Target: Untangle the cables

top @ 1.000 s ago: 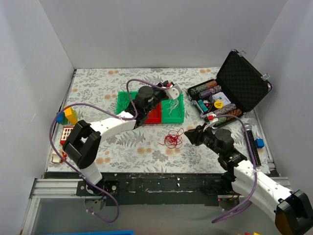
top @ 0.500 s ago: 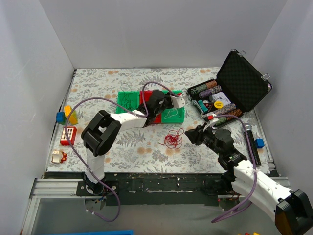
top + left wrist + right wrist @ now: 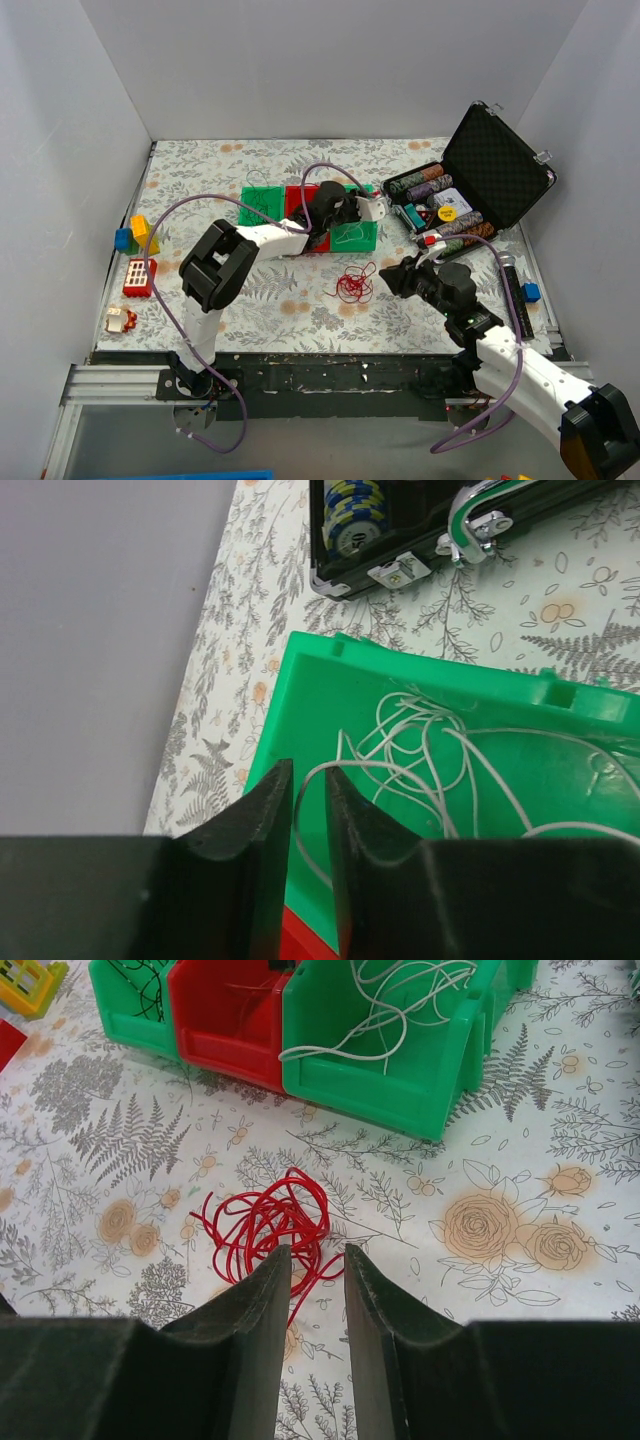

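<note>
The cables are sorted by colour. A red cable clump (image 3: 352, 283) (image 3: 270, 1225) lies loose on the floral table. White cables (image 3: 450, 770) (image 3: 400, 1000) lie in the right green bin (image 3: 358, 240) (image 3: 420, 665), and black cables (image 3: 140, 985) in the left green bin (image 3: 258, 208). My left gripper (image 3: 376, 208) (image 3: 310, 775) hovers over the right green bin, its jaws slightly apart, with a white strand running loose through the gap. My right gripper (image 3: 395, 275) (image 3: 317, 1255) is open just right of the red clump, one red strand lying below its gap.
A red bin (image 3: 300, 205) (image 3: 230, 1010) sits between the two green ones. An open black case (image 3: 495, 165) with poker chips stands at the back right. Toy blocks (image 3: 138, 236) and a red block (image 3: 140, 276) lie at the left edge. A blue piece (image 3: 531, 291) lies at the right.
My left arm has swung right, carrying its gripper towards the right end of the green bin, and its jaws have parted a little. The right arm and red clump have not moved.
</note>
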{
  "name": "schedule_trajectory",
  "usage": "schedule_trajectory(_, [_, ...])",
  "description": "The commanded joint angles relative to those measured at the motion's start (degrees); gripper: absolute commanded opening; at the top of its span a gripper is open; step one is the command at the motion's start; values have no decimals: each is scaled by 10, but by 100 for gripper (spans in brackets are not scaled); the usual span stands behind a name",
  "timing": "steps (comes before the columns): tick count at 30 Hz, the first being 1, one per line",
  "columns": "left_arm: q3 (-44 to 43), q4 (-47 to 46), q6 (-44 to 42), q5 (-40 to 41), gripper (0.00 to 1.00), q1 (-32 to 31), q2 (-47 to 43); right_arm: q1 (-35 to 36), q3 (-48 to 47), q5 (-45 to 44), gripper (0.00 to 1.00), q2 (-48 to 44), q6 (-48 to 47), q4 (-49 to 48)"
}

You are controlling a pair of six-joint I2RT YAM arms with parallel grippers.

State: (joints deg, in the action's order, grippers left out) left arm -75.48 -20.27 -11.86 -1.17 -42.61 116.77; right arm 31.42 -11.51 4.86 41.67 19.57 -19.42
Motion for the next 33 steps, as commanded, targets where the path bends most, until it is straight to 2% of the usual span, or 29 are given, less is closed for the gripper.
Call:
schedule_trajectory(1, [3, 27, -4, -30, 27, -1, -36, -4, -5, 1, 36, 5, 2, -21])
schedule_trajectory(3, [-2, 56, 1, -44, 46, 0, -47, -3, -5, 1, 35, 8, 4, -23])
schedule_trajectory(6, [-6, 86, 5, -61, 68, 2, -72, -4, -8, 3, 35, 6, 6, -21])
schedule_trajectory(8, [-10, 110, 2, -77, 89, 2, -90, -4, -11, 2, 35, 5, 6, -16])
schedule_trajectory(10, [-27, 166, 7, -97, 98, 5, -107, -4, -13, 1, 35, 2, 6, -11])
schedule_trajectory(15, [-44, 292, -6, -152, 98, 17, -158, -5, -26, 1, 35, 11, 2, -5])
schedule_trajectory(19, [-70, 328, 18, -144, 98, 39, -182, -5, -41, 11, 35, 31, -3, -2])
schedule_trajectory(22, [-130, 346, 76, -132, 98, 76, -196, -5, -51, 40, 38, 46, -8, -8])
schedule_trajectory(26, [-206, 444, 197, -180, 98, 144, -200, -4, -69, 127, 52, 106, -13, -36])
schedule_trajectory(29, [-117, 442, 205, -208, 98, 165, -267, -2, -77, 162, 58, 151, -11, -54])
schedule_trajectory(31, [-38, 410, 206, -218, 98, 171, -332, 1, -83, 173, 59, 176, -12, -60])
schedule_trajectory(33, [4, 410, 224, -232, 98, 177, -366, 6, -88, 177, 59, 192, -14, -66])
